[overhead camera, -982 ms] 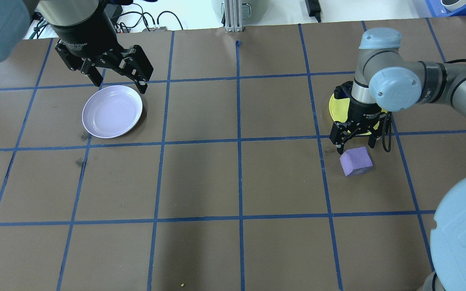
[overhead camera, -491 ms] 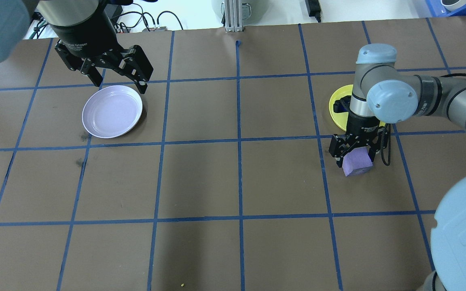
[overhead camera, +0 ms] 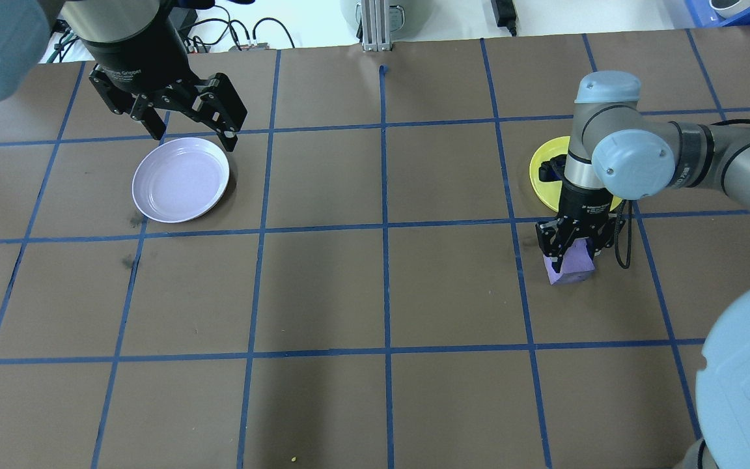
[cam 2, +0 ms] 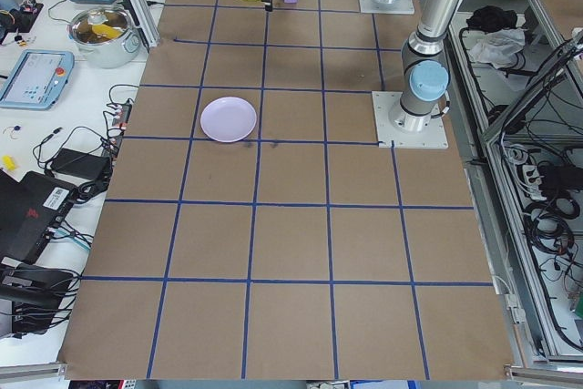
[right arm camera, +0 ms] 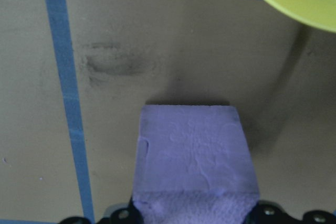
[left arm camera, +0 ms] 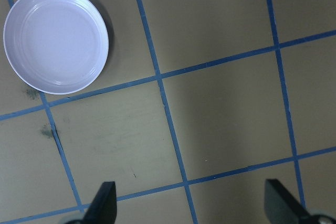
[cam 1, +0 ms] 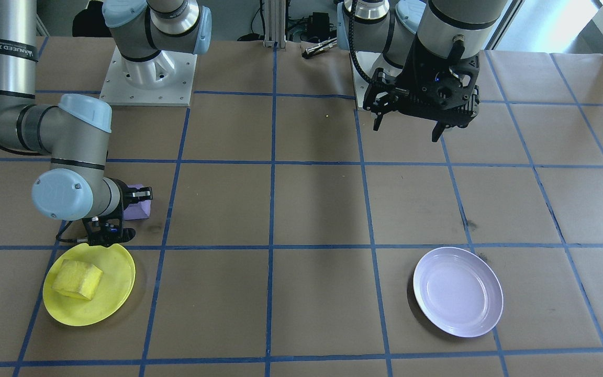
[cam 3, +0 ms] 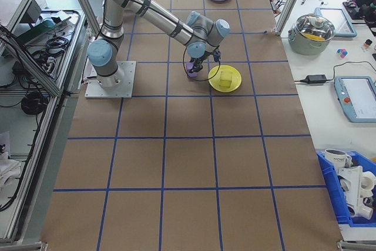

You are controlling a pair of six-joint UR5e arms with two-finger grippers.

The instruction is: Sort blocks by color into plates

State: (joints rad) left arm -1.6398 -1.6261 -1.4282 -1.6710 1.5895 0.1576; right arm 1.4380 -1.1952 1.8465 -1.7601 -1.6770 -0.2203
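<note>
We are reading little here. On the right arm point(overhead camera: 733, 159) white lettering is showing along the grey forearm, cut off at the overhead view's edge, starting "WAN". The front-facing view is showing a black band point(cam 1: 3, 50) on that arm with white characters, too small to make out fully.

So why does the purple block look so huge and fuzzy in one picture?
In the right wrist-mounted view the camera sits very close, so the purple block fills the lower middle of the frame, soft-edged, a dark shadow beside it. In the overhead exterior view it looks small and sharper, and the lavender plate shows a glossy rim.
</note>
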